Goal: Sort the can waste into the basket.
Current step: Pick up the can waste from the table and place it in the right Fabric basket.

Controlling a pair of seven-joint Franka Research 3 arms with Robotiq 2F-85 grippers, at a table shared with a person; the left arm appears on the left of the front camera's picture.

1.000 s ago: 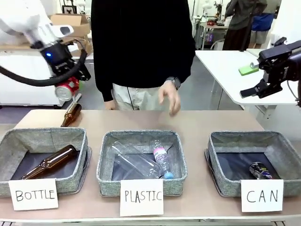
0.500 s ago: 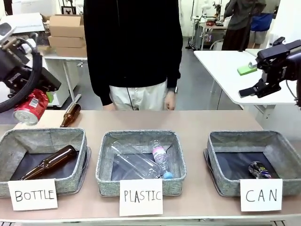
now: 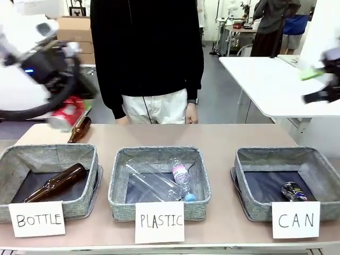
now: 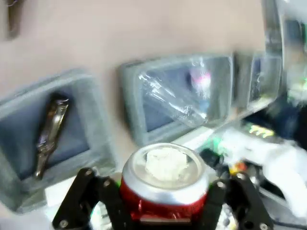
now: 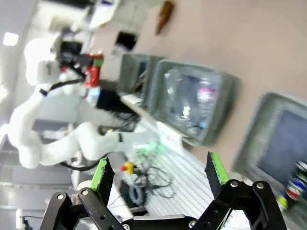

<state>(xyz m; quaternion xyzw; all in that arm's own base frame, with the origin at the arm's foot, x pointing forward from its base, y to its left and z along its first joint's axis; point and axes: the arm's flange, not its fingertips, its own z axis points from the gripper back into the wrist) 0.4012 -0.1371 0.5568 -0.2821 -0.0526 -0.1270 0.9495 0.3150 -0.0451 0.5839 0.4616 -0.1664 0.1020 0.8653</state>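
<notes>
My left gripper (image 3: 68,109) hangs above the table's far left corner, motion-blurred and shut on the red can (image 3: 65,113). In the left wrist view the red can (image 4: 165,184) sits top-up between the black fingers (image 4: 103,194). The dark blue can (image 3: 294,192) lies inside the grey basket (image 3: 249,210) signed "CAN" at the front right. My right gripper (image 3: 325,87) is a blur at the right edge, high above that basket. Its green-padded fingers (image 5: 102,173) stand wide apart with nothing between them, and the blue can (image 5: 293,188) shows in the basket (image 5: 268,120) below.
The "BOTTLE" basket (image 3: 85,204) at the left holds a brown bottle (image 3: 56,182). The "PLASTIC" basket (image 3: 119,204) in the middle holds clear bottles (image 3: 159,183). Another brown bottle (image 3: 79,129) lies on the table at the far left. A person (image 3: 146,53) stands behind the far edge.
My left gripper swung left with the red can, then back to the right. The right gripper moved toward the right edge. The person's hand dropped to their side.
</notes>
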